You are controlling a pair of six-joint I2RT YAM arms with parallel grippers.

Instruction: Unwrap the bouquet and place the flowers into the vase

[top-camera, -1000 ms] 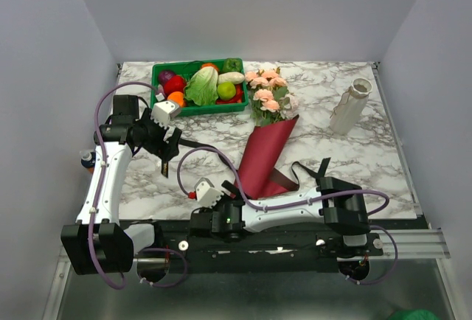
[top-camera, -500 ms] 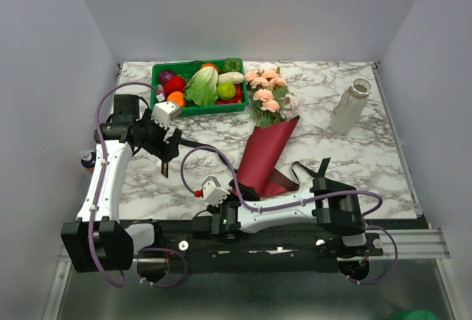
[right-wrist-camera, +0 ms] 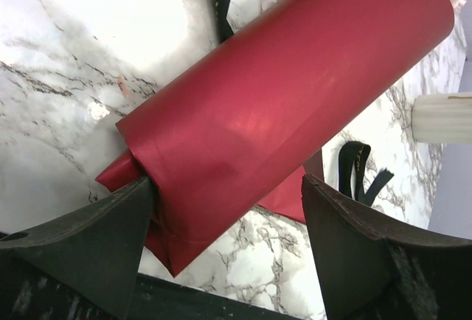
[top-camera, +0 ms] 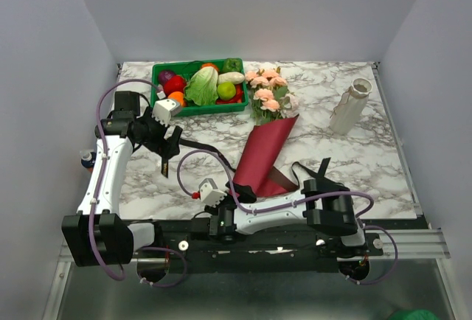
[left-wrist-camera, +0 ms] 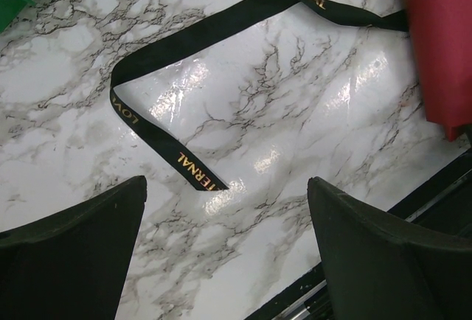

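Marble table (top-camera: 369,159), bouquet (top-camera: 264,150) diagonal, blooms (top-camera: 267,93) far, tip near; left end effector (left-wrist-camera: 227,187), right end effector (right-wrist-camera: 227,181) both released

The marble table (top-camera: 369,165) carries a green tray (top-camera: 210,108), the bouquet (top-camera: 264,150) lying flat, the vase (top-camera: 348,110) — and a black ribbon (left-wrist-camera: 199,36).

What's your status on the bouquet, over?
Left claw open over ribbon end. Right claw open, straddling cone at narrow end, not clamped. Flowers in cone; vase upright, far right. Nothing seen blocking.
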